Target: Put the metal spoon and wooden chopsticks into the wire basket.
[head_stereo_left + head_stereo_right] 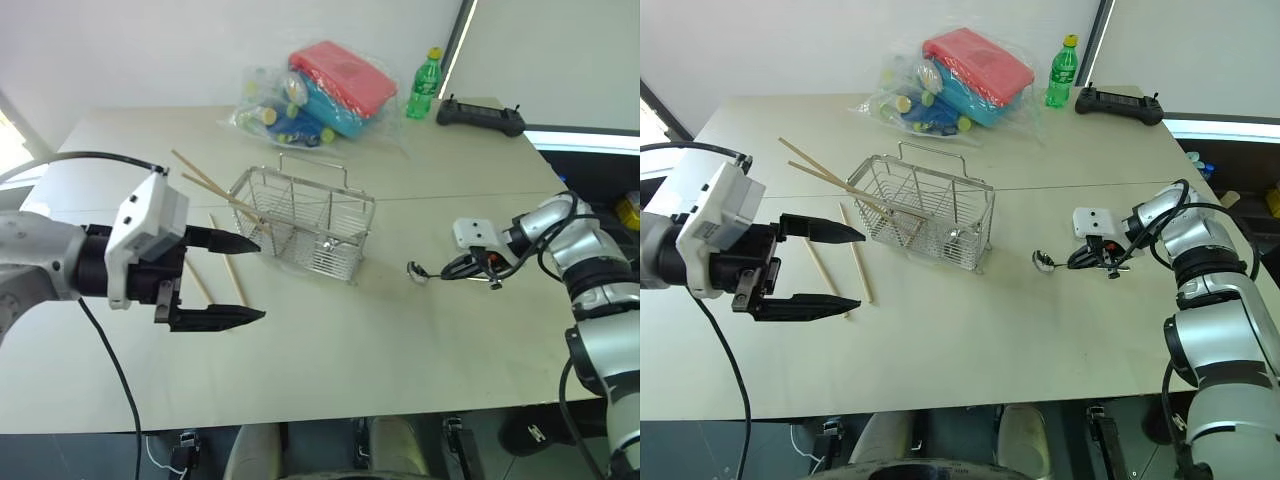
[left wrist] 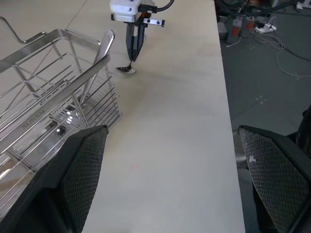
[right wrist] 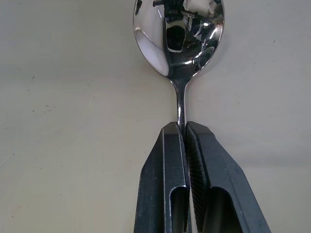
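The metal spoon [image 3: 180, 34] lies on the table right of the wire basket [image 1: 340, 250], its bowl [image 1: 418, 271] towards the basket. My right gripper [image 3: 186, 131] is shut on the spoon's thin handle, low over the table top. Two wooden chopsticks [image 1: 205, 180] lean slanted across the basket's left end. Two more chopsticks [image 1: 234, 275] lie flat on the table left of the basket. My left gripper [image 1: 258, 278] hangs open above those flat chopsticks, its fingers pointing toward the basket, with nothing between them. In the left wrist view the basket [image 2: 43, 109] is close beside one finger.
A plastic bag of colourful items [image 1: 310, 95], a green bottle [image 1: 424, 85] and a black controller [image 1: 480, 115] sit along the far side of the table. The table's front edge runs on the near side of my left gripper, with table between them.
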You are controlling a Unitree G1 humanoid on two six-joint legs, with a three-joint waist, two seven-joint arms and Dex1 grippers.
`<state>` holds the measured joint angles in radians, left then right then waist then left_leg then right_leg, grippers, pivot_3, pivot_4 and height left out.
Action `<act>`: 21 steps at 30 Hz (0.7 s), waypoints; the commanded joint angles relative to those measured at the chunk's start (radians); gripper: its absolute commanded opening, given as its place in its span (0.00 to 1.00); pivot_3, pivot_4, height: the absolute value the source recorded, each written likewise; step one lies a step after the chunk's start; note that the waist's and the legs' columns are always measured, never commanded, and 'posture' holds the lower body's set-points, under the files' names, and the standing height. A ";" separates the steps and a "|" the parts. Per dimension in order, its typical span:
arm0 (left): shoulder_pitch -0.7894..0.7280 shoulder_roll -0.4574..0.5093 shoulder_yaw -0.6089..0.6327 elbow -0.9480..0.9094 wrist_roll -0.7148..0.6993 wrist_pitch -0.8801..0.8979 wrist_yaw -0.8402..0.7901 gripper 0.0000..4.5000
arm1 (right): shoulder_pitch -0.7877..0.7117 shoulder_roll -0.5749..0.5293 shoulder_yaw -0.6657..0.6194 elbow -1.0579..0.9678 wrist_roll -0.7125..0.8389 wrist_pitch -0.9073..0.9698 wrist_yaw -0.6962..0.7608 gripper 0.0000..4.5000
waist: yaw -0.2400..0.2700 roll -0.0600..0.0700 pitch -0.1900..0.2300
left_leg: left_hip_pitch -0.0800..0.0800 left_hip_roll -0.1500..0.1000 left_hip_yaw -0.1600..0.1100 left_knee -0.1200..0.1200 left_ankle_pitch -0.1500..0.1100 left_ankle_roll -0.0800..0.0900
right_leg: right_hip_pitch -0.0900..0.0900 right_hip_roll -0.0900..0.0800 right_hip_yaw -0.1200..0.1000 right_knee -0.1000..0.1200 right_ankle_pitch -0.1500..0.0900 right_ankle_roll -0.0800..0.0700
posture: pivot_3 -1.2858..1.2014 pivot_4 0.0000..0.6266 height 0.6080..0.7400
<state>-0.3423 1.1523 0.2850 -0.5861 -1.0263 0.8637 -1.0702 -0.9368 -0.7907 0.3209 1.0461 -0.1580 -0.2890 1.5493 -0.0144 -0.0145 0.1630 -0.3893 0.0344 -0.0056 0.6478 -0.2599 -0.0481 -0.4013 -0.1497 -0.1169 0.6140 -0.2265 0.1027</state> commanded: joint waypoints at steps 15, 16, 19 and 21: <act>-0.133 -0.019 -0.023 0.156 0.098 -0.071 -0.003 1.00 | 0.436 -0.163 -0.432 -1.242 0.800 0.869 -0.204 0.01 | 0.006 0.001 0.002 | 0.001 0.000 0.000 0.000 0.000 0.000 | 0.000 0.000 0.000 0.000 -0.002 0.003 | 0.52 0.24 0.53; -0.136 -0.023 -0.028 0.166 0.106 -0.078 -0.008 1.00 | 0.422 -0.143 -0.464 -1.285 0.851 0.924 -0.264 0.01 | 0.007 0.001 0.002 | 0.001 0.000 0.000 0.000 0.000 0.000 | 0.000 0.000 0.000 0.000 -0.002 0.002 | 0.52 0.24 0.53; -0.148 -0.040 -0.049 0.186 0.133 -0.103 -0.020 1.00 | 0.337 -0.065 -0.524 -1.370 0.976 1.053 -0.455 0.01 | 0.005 0.000 0.002 | 0.001 0.000 0.000 0.000 0.000 0.000 | 0.000 0.000 0.000 0.000 -0.004 0.000 | 0.52 0.24 0.53; -0.160 -0.055 -0.060 0.197 0.145 -0.113 -0.026 1.00 | 0.277 -0.013 -0.543 -1.390 1.026 1.094 -0.554 0.01 | 0.006 0.000 0.002 | 0.000 0.000 0.000 0.000 0.000 0.000 | -0.001 0.000 0.000 -0.001 -0.003 0.000 | 0.52 0.24 0.53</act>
<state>-0.4836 1.1017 0.2200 -0.3932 -0.8944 0.7742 -1.0877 -0.6153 -0.8208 -0.1731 -0.3028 0.8010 0.7694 1.0815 -0.0085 -0.0144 0.1647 -0.3898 0.0346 -0.0059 0.6474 -0.2601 -0.0480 -0.4023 -0.1501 -0.1170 0.6134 -0.2295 0.1029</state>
